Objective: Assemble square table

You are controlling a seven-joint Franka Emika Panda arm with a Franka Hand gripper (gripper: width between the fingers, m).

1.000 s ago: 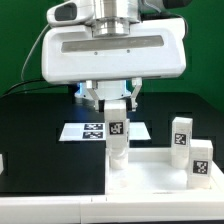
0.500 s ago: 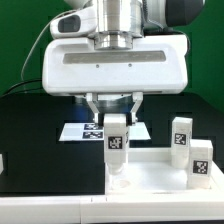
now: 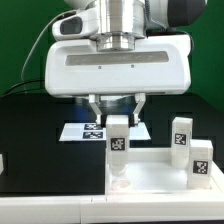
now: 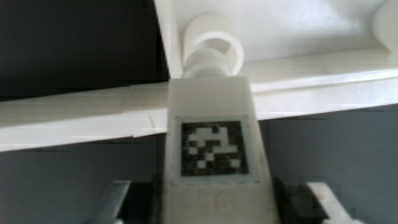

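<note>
My gripper [image 3: 118,116] is shut on the top of a white block leg [image 3: 118,142] with a black-and-white tag. The leg hangs upright. Its lower end reaches down to the corner of the white square panel [image 3: 160,180] nearest the exterior view's left. In the wrist view the gripper [image 4: 217,205] has one finger on each side of the leg [image 4: 217,125]. The leg's narrow tip points at a round corner socket [image 4: 214,48] just past the panel's raised rim [image 4: 80,115]. I cannot tell whether the tip touches the socket.
Two more tagged white legs [image 3: 180,134] [image 3: 201,161] stand on the exterior view's right, by the panel's right edge. The marker board [image 3: 84,130] lies on the black table behind the gripper. A small white part [image 3: 2,165] shows at the left edge.
The gripper turned about its vertical axis in the first half second. The leg moved slightly lower and to the exterior view's right, toward the panel corner. The last half second shows almost no motion.
</note>
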